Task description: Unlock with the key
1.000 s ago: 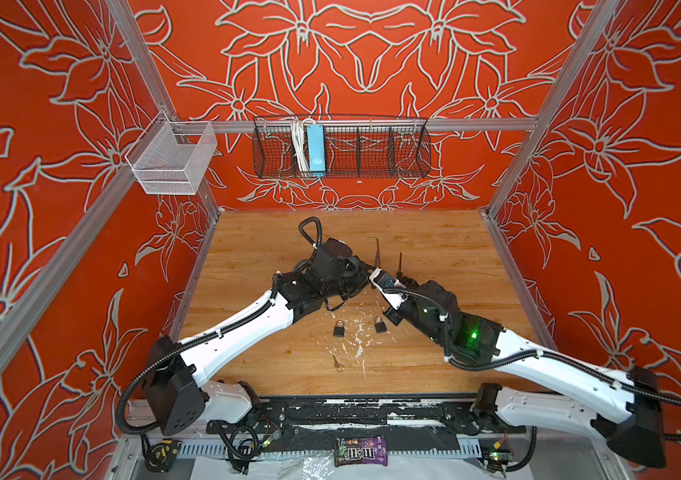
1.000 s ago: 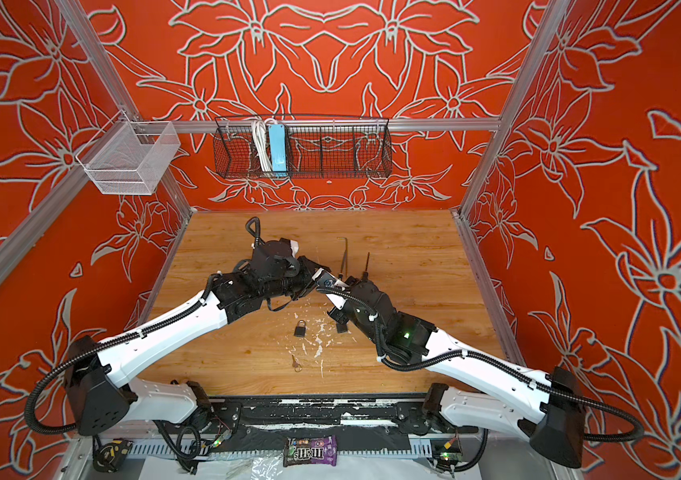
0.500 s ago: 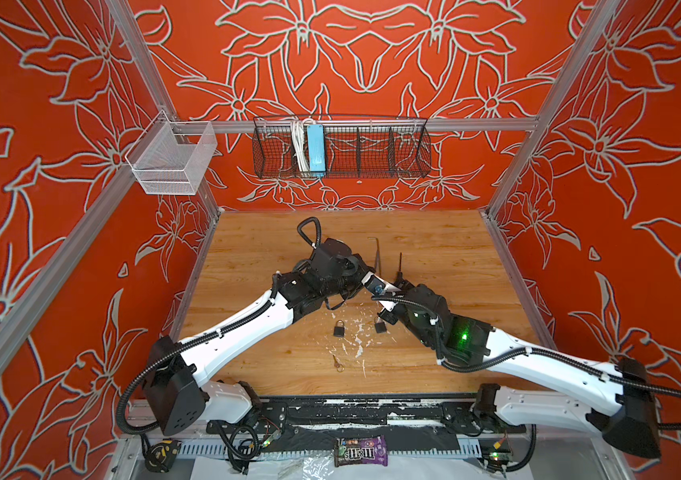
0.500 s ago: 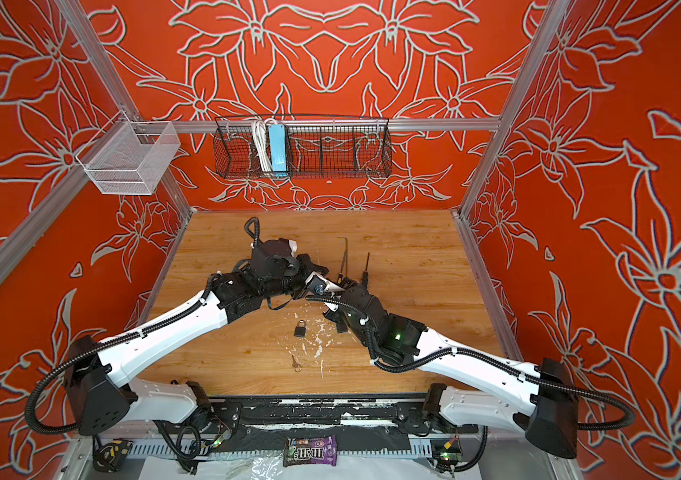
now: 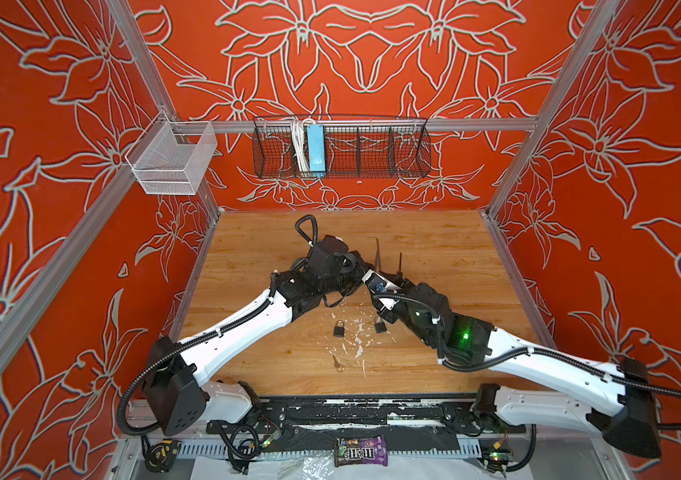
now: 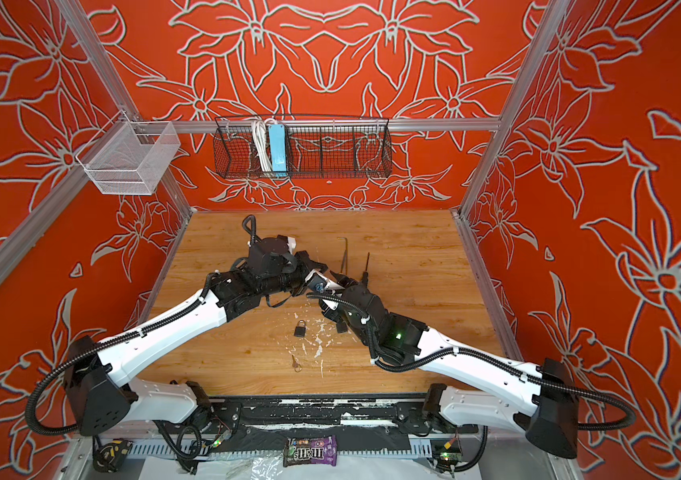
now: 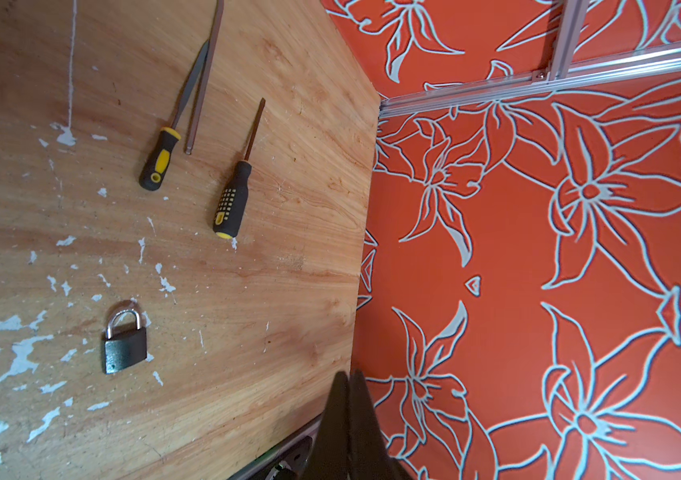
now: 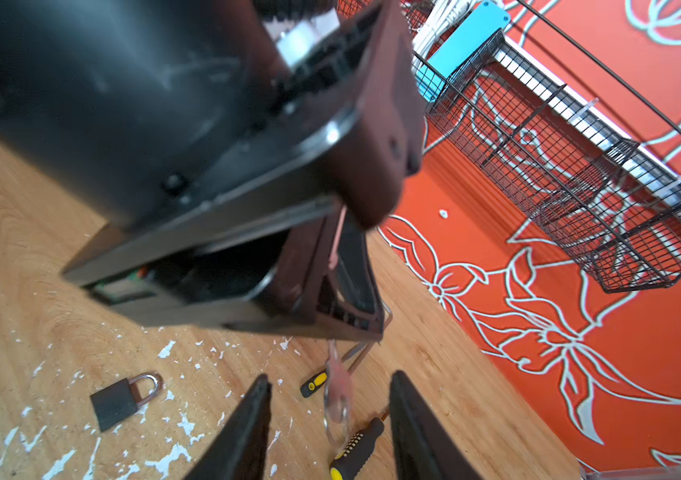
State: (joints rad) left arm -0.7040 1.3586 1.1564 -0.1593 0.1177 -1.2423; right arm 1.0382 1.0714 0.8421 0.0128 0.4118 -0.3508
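Left gripper [image 7: 349, 378] clamped on key [image 8: 338, 384], right gripper [image 8: 330, 378] parted around it: back straight off without brushing it.

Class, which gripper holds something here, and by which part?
The left gripper pinches the key by the end opposite its ring, which hangs free inside the open right gripper.
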